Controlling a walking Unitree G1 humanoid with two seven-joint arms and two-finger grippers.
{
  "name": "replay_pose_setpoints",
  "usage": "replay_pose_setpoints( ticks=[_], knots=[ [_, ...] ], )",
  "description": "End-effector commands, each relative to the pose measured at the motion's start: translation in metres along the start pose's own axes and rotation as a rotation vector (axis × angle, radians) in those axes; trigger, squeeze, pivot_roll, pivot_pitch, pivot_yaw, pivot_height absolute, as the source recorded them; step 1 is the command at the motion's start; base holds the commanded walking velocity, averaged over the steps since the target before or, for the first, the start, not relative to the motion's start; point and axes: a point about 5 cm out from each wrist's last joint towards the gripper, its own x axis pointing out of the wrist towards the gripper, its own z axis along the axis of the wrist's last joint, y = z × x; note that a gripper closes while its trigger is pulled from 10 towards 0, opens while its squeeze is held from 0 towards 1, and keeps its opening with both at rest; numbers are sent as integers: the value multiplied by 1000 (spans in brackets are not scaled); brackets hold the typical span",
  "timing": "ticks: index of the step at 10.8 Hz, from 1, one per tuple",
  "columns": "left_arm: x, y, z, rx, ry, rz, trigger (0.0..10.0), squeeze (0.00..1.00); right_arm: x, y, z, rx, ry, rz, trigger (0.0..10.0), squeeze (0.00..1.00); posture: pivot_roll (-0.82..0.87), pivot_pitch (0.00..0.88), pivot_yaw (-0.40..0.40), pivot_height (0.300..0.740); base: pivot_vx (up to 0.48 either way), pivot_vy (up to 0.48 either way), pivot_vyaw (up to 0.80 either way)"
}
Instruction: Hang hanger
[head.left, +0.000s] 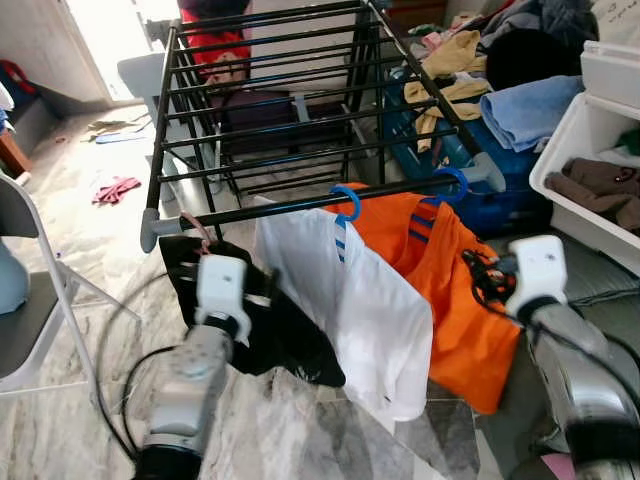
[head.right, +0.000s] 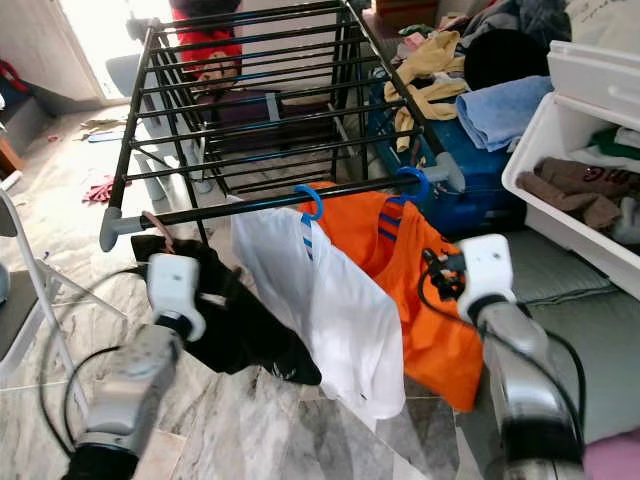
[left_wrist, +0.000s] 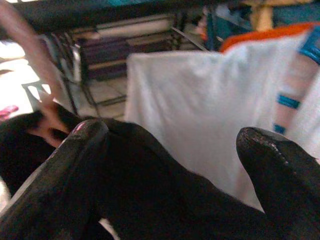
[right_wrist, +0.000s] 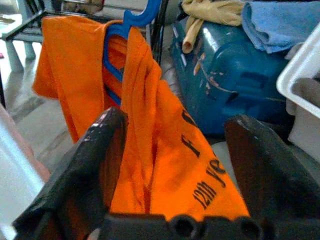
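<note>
A black drying rack (head.left: 300, 120) stands in front of me, and three garments hang from its front rail (head.left: 300, 205). At the left a black garment (head.left: 290, 330) hangs on a pink hanger (head.left: 196, 230). A white shirt (head.left: 350, 300) on a blue hanger (head.left: 347, 203) is in the middle. An orange shirt (head.left: 460, 300) on another blue hanger (head.left: 452, 185) is at the right. My left gripper (left_wrist: 175, 132) is open, low against the black garment, whose cloth lies between its fingers. My right gripper (right_wrist: 177, 120) is open and faces the orange shirt from its right side, close to it.
A grey folding chair (head.left: 30, 300) stands at my left. Right of the rack are a blue case (head.left: 500, 205) piled with clothes and a white bin (head.left: 580, 150) holding garments. Black cables (head.left: 115, 390) loop through the air beside my left arm.
</note>
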Motion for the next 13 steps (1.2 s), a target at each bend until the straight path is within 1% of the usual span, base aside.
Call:
replay_pose_setpoints(
  ticks=[1, 2, 3, 5, 6, 8, 13],
  knots=[
    [-3, 5, 3, 27, -13, 21, 10000, 0, -7, 1, 5, 13, -17, -20, 10000, 1000, -191, 0, 79, 740, 0, 0, 0],
    [-5, 4, 5, 40, -21, 11, 10000, 0, -13, 3, 5, 18, -32, -24, 10000, 1000, -191, 0, 78, 740, 0, 0, 0],
    [-7, 3, 4, 32, -18, 15, 10000, 0, -16, 8, 4, 28, -29, -23, 10000, 1000, -192, 0, 78, 740, 0, 0, 0],
    [-5, -3, 4, 30, -13, 15, 10000, 0, -17, 22, 6, 50, -16, -1, 10000, 980, -189, 0, 71, 740, 0, 0, 0],
    [-3, -5, 5, 30, -17, 12, 10000, 0, -13, 26, 9, 66, -24, 16, 10000, 980, -189, 0, 67, 740, 0, 0, 0],
    [-1, -6, 6, 23, -20, 18, 10000, 0, -10, 29, 12, 73, -24, 22, 10000, 973, -189, 0, 62, 740, 0, 0, 0],
    [-1, -6, 6, 21, -12, 16, 10000, 0, -7, 33, 14, 83, -15, 39, 10000, 969, -189, 0, 58, 740, -262, 0, 0]
  ],
)
